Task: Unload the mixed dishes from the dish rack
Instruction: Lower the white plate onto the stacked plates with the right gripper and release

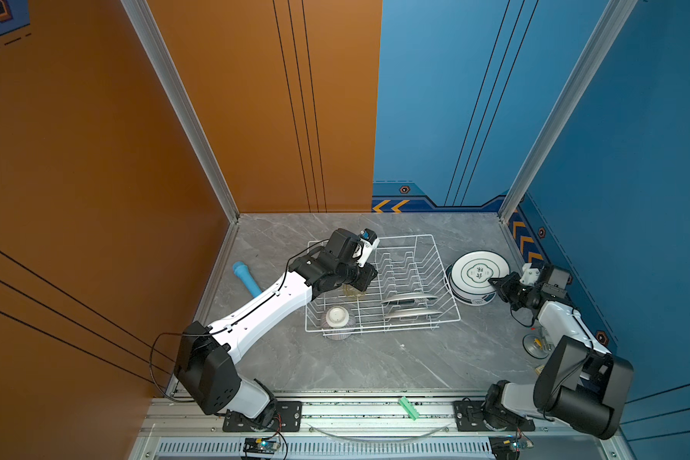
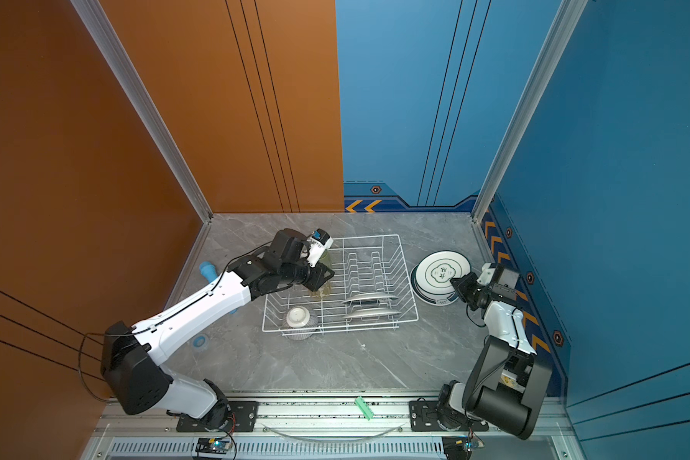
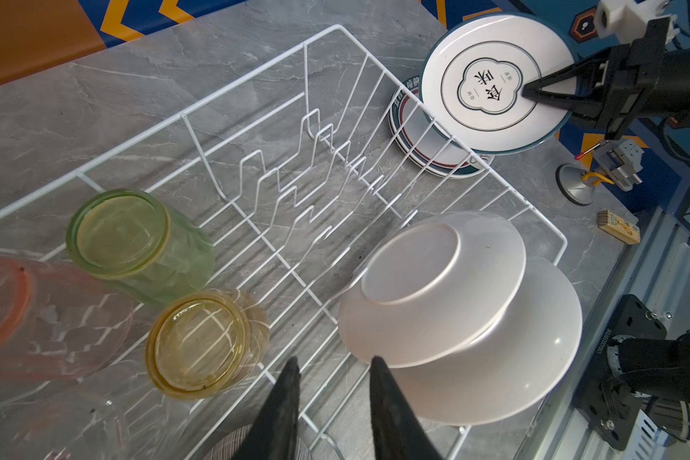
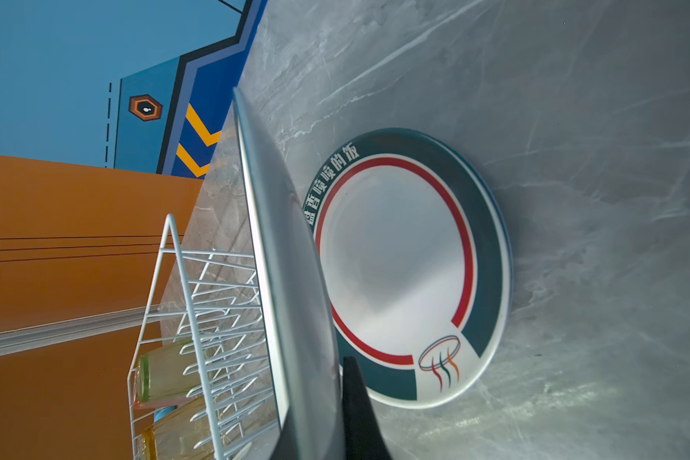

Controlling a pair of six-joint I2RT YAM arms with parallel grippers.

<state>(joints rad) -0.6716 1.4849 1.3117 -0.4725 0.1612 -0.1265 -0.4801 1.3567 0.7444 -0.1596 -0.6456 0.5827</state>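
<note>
Furthest left, a light-blue cylinder (image 1: 248, 278) lay on the worktop (image 1: 375, 358), outside the dish rack (image 1: 423, 275) and no part of the job. The left hand (image 3: 335, 370) hung over the rack's left end, its fingers apart with only bare wire showing between them. What mattered there, to my eye, was this: the yellow tumbler (image 3: 204, 342) stood mouth down just beside the fingertips, on the side away from the plates. Its long axis ran upright, so the hand would need to shift across and come down over it from above. Beyond it stood the green tumbler (image 3: 136, 247) and the pink tumbler (image 3: 36, 318), likewise base up. The striped bowl (image 1: 337, 318) sat upturned in the rack's near left corner. Further right, two plates (image 3: 435, 294) stood leaning on edge in the slots at the near end, their undersides turned towards the left hand. Just beside the rack on its right, the right hand (image 1: 490, 281) was clamped on the rim of a patterned plate (image 1: 477, 269). It held the plate face up and close to level above a stack of plates (image 1: 475, 298) on the worktop. The stack seemed to lie almost straight beneath, so I judged that arm the nearer to finishing its step: a short lowering, then letting go.
</note>
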